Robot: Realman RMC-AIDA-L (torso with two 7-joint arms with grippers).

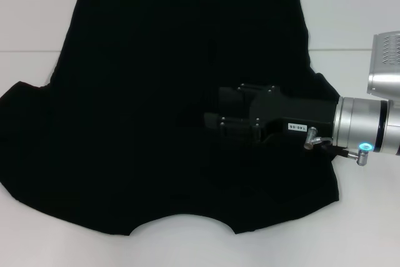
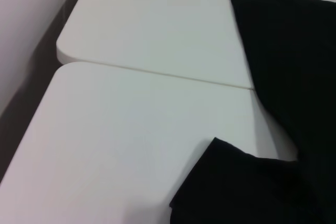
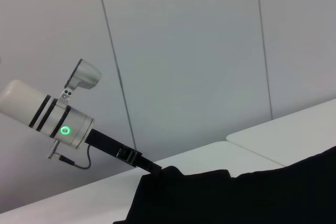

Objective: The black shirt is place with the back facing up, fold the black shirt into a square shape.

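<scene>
Black cloth is spread flat over most of the white table (image 1: pixel 362 17). It is the black shirt (image 1: pixel 156 123). Its curved neck hole is seen at the near edge, closest to the robot, and its straight hem is laid at the far edge. One short sleeve is stretched out to the robot's left, and its tip is seen raised off the table in the left wrist view. A thin line is seen across the table where two white tops are joined.

The right gripper (image 1: pixel 215 117) is held low over the right half of the shirt and is pointed toward the left. Black is seen on black there, but this claw is released.

The left gripper (image 3: pixel 126 155) is seen only in the right wrist view, far off by the shirt's edge. Its tip is hidden behind the cloth, so its state cannot be told.
</scene>
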